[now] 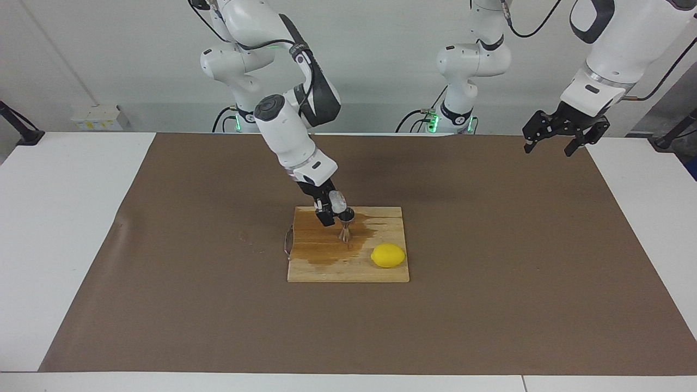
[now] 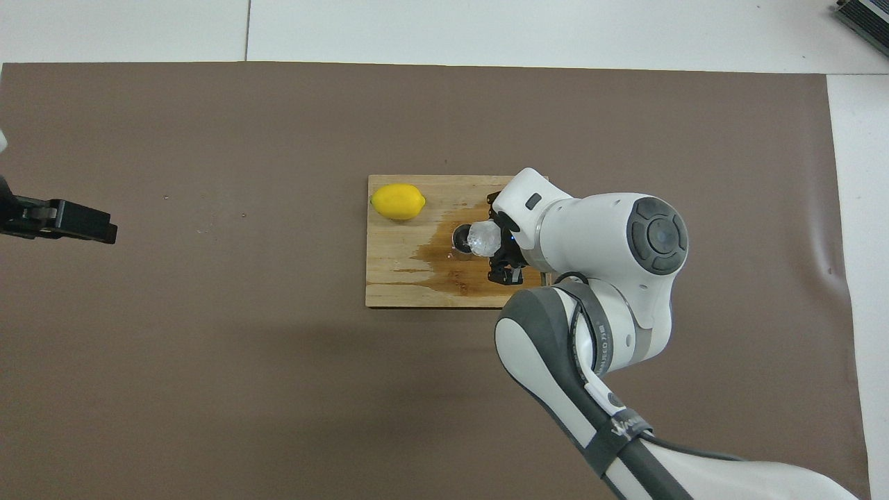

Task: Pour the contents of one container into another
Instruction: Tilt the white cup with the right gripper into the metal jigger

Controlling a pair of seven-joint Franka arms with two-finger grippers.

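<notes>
Facing view: right pincer (image 1: 333, 211) clenched on the cup (image 1: 338, 202), tipped over the jigger (image 1: 346, 227) standing on the wet board (image 1: 348, 267). Cup looks light and squashy, so grip its ribs gently.

Overhead: lemon (image 2: 397, 201) sits near the jigger (image 2: 460, 238); left pincer (image 2: 66, 221) waits released, well apart.

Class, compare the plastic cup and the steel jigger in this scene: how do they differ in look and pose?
The plastic cup is translucent white; the steel jigger is shiny metal with a narrow waist. The cup is tipped over, held up by the right pincer; the jigger stands upright on the wooden board. Both are small and sit over the board's wet patch. The left pincer waits aside.
</notes>
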